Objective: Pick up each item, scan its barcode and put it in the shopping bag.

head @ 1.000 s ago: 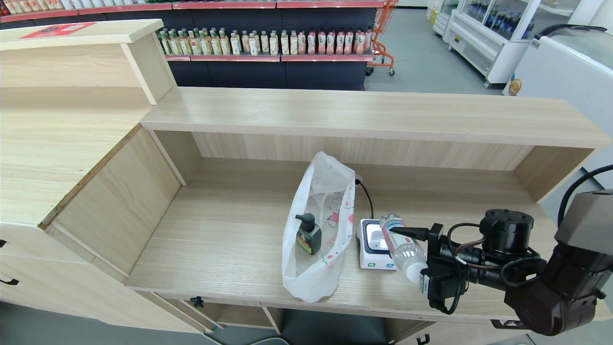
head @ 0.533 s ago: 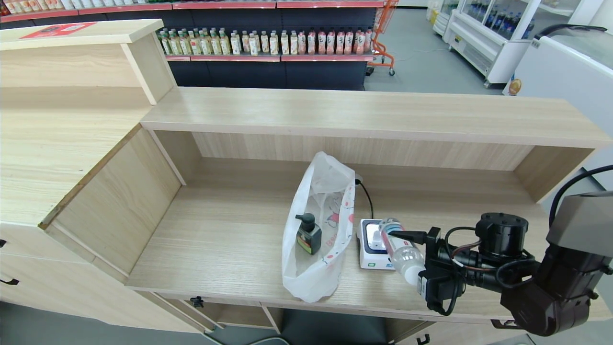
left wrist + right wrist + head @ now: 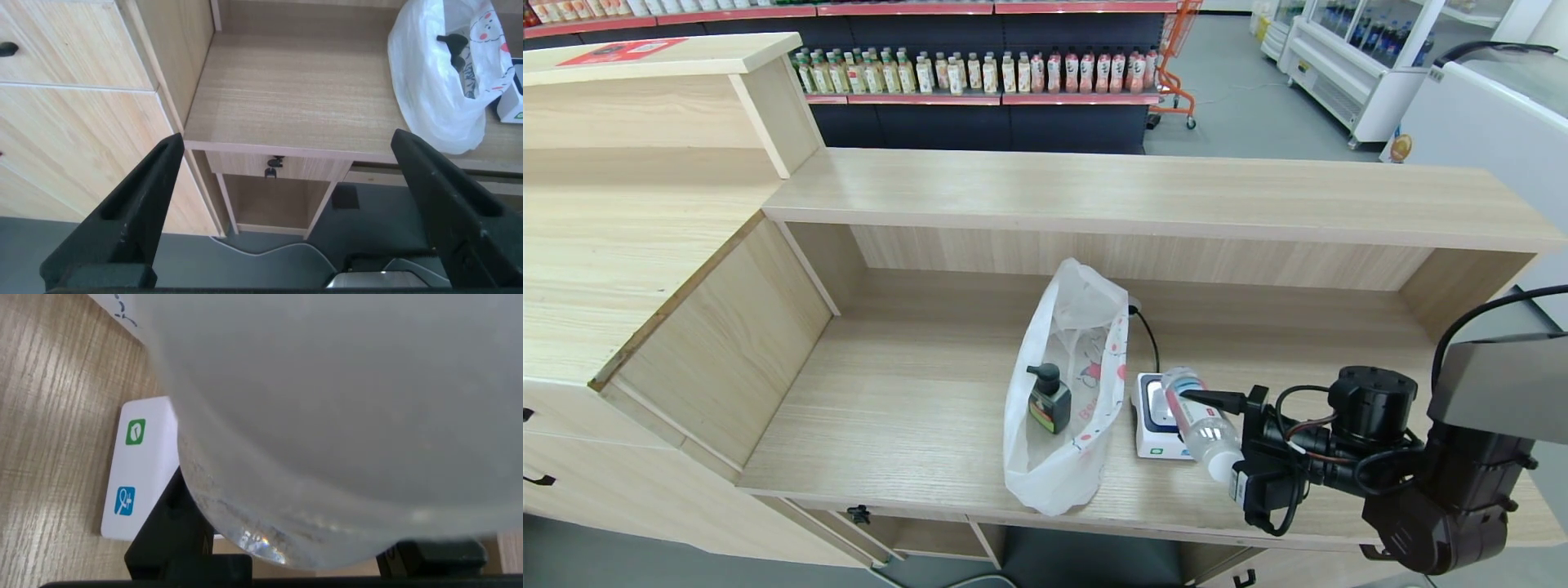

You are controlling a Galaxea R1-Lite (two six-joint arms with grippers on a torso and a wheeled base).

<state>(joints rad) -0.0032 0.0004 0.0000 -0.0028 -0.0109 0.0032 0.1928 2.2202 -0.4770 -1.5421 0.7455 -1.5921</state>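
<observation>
My right gripper [image 3: 1213, 416] is shut on a clear water bottle [image 3: 1196, 420] with a red and white label, held tilted just above the white barcode scanner [image 3: 1156, 445] on the counter. In the right wrist view the water bottle [image 3: 327, 416] sits close to the lens, with the scanner [image 3: 143, 478] beneath it. The white shopping bag [image 3: 1066, 392] lies open left of the scanner, and a dark pump bottle [image 3: 1049, 400] stands inside it. My left gripper [image 3: 286, 212] hangs open above the counter's front edge, with the shopping bag [image 3: 445, 73] off to one side.
The scanner's black cable [image 3: 1150, 335] runs back to the counter's rear wall. A raised wooden ledge [image 3: 1160, 196] spans the back and a side panel [image 3: 727, 335] closes the left. Bare countertop [image 3: 907, 408] lies left of the bag.
The right arm has shifted a little to the left with the water bottle, bringing it further over the scanner. The bag and pump bottle have stayed put.
</observation>
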